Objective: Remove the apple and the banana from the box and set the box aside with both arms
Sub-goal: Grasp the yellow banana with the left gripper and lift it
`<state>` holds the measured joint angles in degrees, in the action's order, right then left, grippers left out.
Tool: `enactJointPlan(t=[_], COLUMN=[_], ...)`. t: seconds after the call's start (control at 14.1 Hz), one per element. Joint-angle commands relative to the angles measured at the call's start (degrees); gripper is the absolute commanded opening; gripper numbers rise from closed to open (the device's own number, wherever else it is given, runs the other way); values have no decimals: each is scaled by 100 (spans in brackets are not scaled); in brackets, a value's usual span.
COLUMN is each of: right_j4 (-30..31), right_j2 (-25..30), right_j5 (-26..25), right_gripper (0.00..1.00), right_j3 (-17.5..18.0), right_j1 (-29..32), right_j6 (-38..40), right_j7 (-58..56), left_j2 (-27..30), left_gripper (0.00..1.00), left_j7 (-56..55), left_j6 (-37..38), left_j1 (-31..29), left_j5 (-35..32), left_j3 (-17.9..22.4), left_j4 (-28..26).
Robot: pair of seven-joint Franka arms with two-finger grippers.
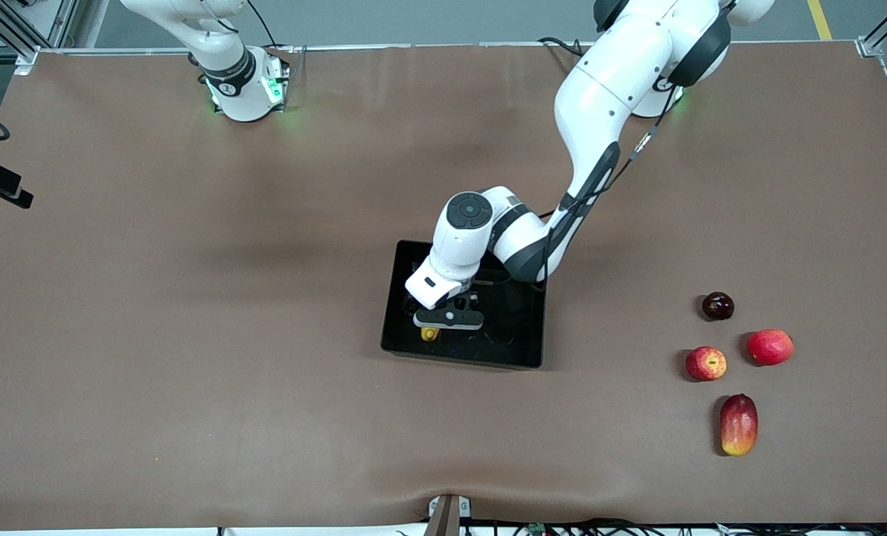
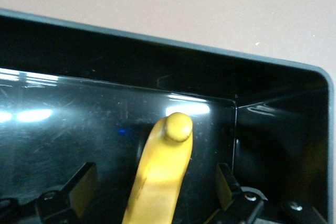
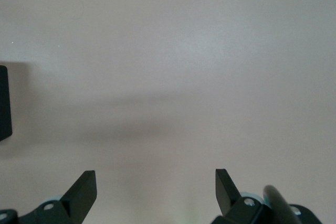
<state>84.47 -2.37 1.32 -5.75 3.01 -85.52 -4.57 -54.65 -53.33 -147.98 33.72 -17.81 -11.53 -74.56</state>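
The left gripper [image 2: 153, 190] hangs low with fingers spread; the right gripper [image 3: 156, 192] waits, fingers apart.

I see a glossy black plastic tray [image 2: 273, 124] (its floor mirroring the lights), a smooth matt yellow banana [image 2: 160, 174], and the table's [image 1: 190, 335] matt brown cloth-like cover.

We found the box [image 1: 464, 357] at mid-table with the banana [image 1: 430, 334] lying in it, near the wall nearest the front camera. Toward the left arm's end lay four fruits: the plum [image 1: 718, 306] at 12 o'clock of the group, the apple [image 1: 705, 363] at 9, another fruit [image 1: 770, 347] at 3, the mango [image 1: 738, 424] at 6.
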Motion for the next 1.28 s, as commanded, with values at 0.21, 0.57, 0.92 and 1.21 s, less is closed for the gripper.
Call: enactJointPlan(t=[0.21, 0.57, 0.92, 1.21], right_j4=[-89, -89, -89, -89], right_j2=[-44, -44, -61, -61], right_j5=[18, 18, 18, 18], right_gripper=[100, 100, 100, 100], right_j3=[57, 57, 57, 57], right_j1=[77, 77, 77, 68], right_j6=[26, 26, 35, 61], right_j7=[18, 18, 18, 27], left_j2=[-309, -318, -239, 41], left_gripper=[100, 100, 0, 0], left_j7=[-186, -160, -177, -133], left_j6=[-477, -486, -477, -311], left_j1=[82, 91, 82, 3], left_j5=[23, 14, 14, -29], left_j3=[37, 37, 28, 28], left_j4=[29, 21, 3, -15])
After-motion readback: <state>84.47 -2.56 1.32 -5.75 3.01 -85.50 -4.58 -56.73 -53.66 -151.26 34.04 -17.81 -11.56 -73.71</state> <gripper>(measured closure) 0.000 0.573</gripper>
